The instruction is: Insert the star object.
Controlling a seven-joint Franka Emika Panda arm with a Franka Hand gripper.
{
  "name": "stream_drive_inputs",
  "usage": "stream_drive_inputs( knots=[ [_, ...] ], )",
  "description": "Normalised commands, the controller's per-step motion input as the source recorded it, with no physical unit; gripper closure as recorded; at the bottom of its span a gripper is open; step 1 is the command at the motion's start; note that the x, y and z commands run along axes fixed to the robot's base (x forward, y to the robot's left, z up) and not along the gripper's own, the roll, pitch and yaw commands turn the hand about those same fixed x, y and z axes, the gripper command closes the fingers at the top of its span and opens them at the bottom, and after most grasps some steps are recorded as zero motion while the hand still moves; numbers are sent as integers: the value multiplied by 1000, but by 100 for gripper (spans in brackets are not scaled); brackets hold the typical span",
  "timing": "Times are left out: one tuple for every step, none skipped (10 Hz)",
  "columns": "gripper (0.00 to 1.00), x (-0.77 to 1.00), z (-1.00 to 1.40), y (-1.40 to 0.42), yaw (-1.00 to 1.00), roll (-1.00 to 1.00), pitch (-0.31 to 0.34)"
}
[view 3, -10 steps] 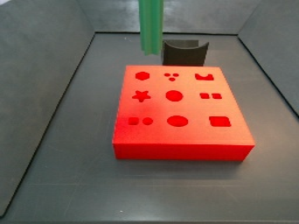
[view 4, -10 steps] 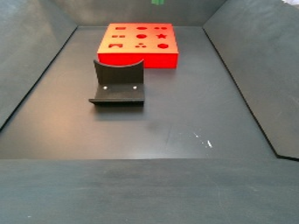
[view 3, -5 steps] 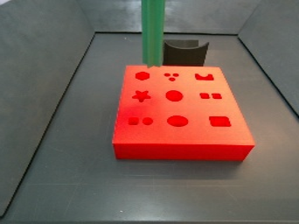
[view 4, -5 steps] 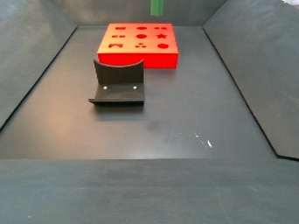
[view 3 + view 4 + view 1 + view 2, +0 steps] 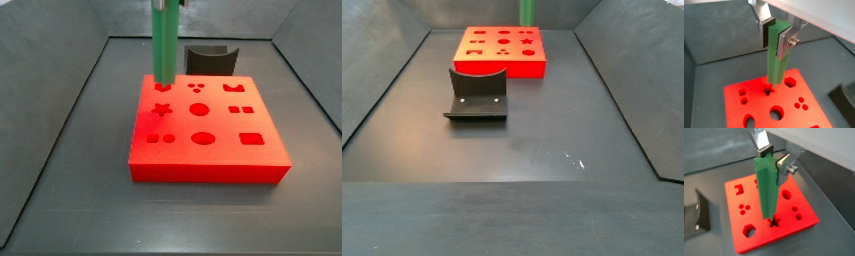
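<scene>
Green star object (image 5: pixel 767 190) clamped upright in gripper (image 5: pixel 773 161), tip just above star hole (image 5: pixel 773 222) in red block (image 5: pixel 784 223); keep vertical, align points, lower slowly

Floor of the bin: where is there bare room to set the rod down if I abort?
The widest bare floor lies in front of the fixture, out to both side walls. A narrower strip runs beside the red block on each side. It is crowded above the block, where the gripper holds the star object over the star hole.
</scene>
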Motion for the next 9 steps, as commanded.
stream_drive_inputs(
  knots=[
    [100,0,-163,-151,966,0,-47],
    [100,0,-180,-383,717,0,-79],
    [100,94,-154,-326,446,30,-7],
    [100,0,-194,-26,0,0,0],
    [100,0,-66,0,0,0,0],
    [100,234,-351,6,-77,-66,-87],
    [100,403,-366,77,-29,-106,-123],
    [100,511,-223,49,-77,0,-54],
    [100,109,-57,57,-43,0,-60]
  ],
)
